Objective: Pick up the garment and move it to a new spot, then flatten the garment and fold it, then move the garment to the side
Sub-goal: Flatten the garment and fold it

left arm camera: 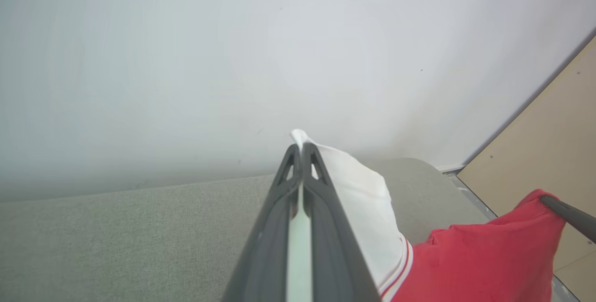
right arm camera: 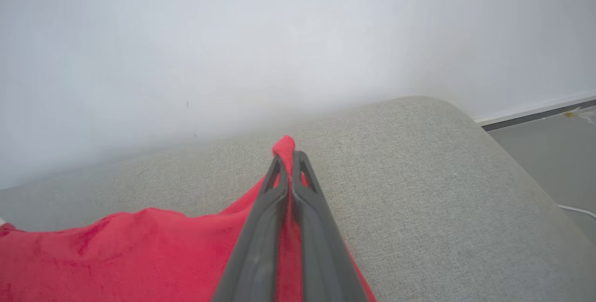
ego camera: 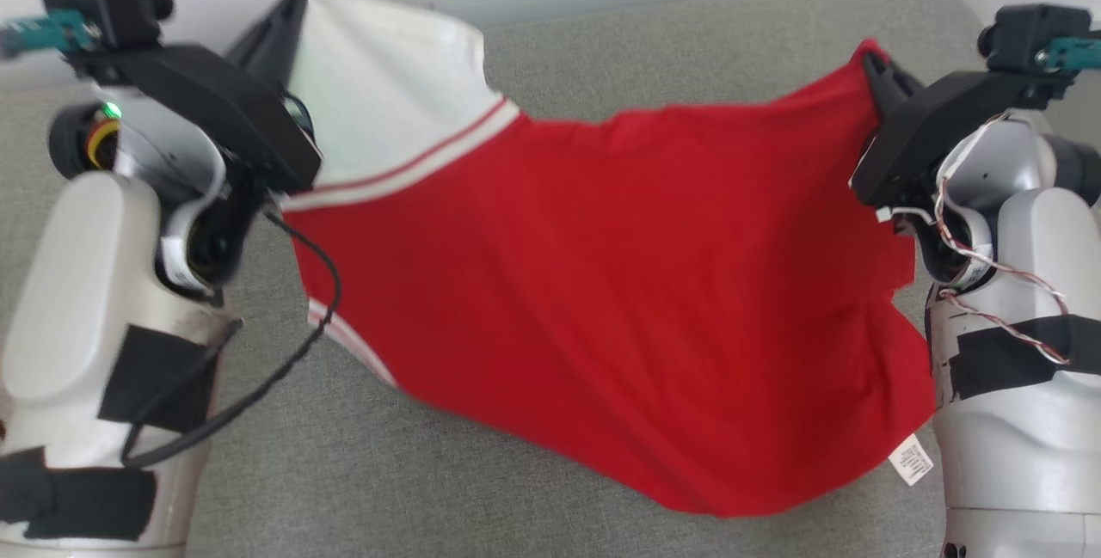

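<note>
A red garment [ego camera: 602, 283] with a white sleeve [ego camera: 387, 94] and red-and-white striped trim hangs stretched between my two grippers above a grey upholstered surface [ego camera: 361, 455]. My left gripper [ego camera: 288, 12] is shut on the white sleeve's corner, seen close up in the left wrist view [left arm camera: 300, 146]. At the other end my right gripper [ego camera: 873, 59] is shut on the red edge, whose tip pokes out between the fingers [right arm camera: 286, 153]. The lower hem sags toward the surface, with a white care label [ego camera: 910, 459] at its bottom right.
The grey upholstered surface [right arm camera: 419, 190] runs up to a white wall [left arm camera: 233, 60] behind. Its rounded end shows at the right, with grey floor [right arm camera: 549, 153] and a white cable [right arm camera: 577, 210] beyond. A tan panel [left arm camera: 549, 153] stands to the side in the left wrist view.
</note>
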You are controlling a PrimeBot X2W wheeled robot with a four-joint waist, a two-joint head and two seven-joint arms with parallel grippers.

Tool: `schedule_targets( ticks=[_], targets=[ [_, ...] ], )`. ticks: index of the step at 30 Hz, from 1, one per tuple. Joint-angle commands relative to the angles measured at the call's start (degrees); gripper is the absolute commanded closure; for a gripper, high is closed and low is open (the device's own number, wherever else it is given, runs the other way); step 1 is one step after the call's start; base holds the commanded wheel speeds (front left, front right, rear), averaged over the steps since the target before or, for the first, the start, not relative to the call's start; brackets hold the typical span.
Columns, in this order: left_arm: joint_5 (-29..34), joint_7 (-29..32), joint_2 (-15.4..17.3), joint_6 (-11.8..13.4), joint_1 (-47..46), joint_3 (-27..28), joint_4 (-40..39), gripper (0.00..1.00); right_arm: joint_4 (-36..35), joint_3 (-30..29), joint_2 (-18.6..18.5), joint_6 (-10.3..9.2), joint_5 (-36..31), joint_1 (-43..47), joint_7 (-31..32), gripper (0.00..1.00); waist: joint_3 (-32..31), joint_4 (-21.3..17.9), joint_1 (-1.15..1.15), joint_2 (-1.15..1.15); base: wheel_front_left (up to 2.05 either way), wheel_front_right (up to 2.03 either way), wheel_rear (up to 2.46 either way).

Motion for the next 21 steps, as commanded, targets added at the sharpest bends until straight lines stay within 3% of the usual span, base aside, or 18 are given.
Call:
schedule_targets(
  ticks=[1,11,21],
  targets=[
    [-1.1,-0.1,0.4,-0.2,-0.9,0.1,-0.4,1.0,-0.7,0.2,-0.2,-0.13,0.7,-0.5,-0.4,1.0,-0.8,0.1,0.0,0.0,0.0,0.0,0.0],
    [-2.6,-4.2,1.5,-0.3,-9.1,1.4,-3.6,1.0,-4.5,-2.9,0.8,-0.13,1.6,-5.2,-1.4,1.0,-2.4,0.5,0.0,0.0,0.0,0.0,0.0],
    [0.7,-12.4,1.7,2.0,-21.3,3.1,0.7,1.0,0.9,-4.1,2.0,-0.13,0.0,-16.1,-4.5,1.0,2.0,-0.7,0.0,0.0,0.0,0.0,0.0]
  ],
)
